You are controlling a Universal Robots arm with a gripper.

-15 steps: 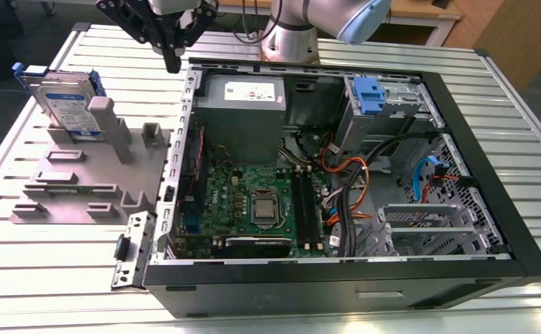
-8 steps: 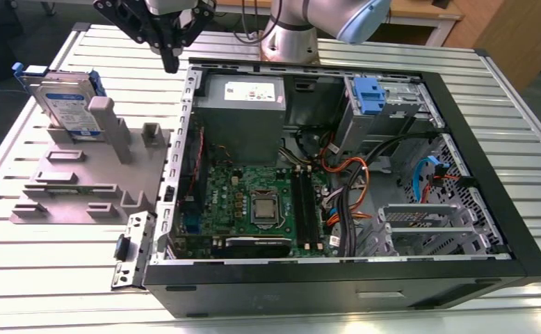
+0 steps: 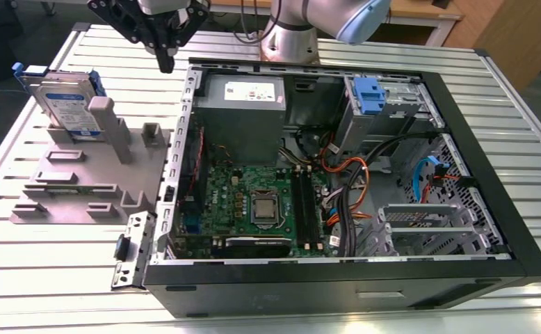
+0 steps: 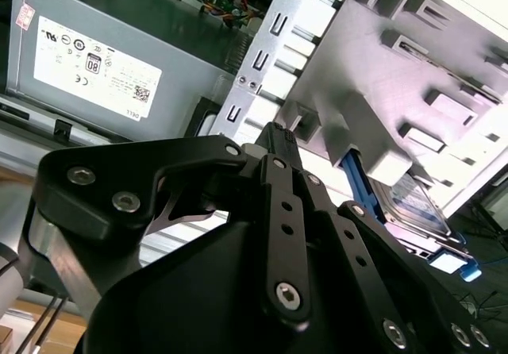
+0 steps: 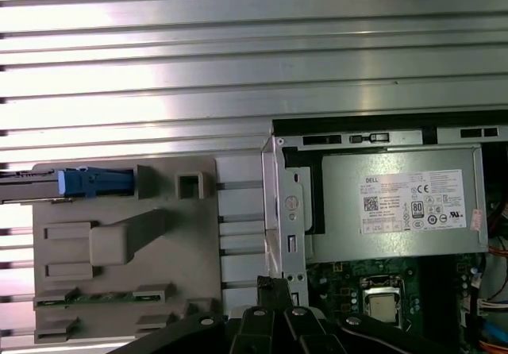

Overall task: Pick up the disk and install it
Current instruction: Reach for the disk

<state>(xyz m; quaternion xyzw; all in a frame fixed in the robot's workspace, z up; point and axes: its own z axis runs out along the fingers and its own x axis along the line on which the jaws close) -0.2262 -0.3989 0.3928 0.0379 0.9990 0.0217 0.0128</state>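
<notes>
Gripper (image 3: 165, 64) hangs w/ fingers closed together, nothing held. It's over the far end of the gap betw. grey fixture (image 3: 76, 188) and open PC case (image 3: 345, 285), close to the case's side wall. Disk (image 3: 67, 104) stands on edge in the fixture's far slot, at the exterior view's left, blue rails showing, clear of the gripper. Grey PSU (image 3: 243, 104) sits in the case's far corner, to the exterior view's right of the gripper. Everything rests on slatted metal table (image 3: 29, 292).
</notes>
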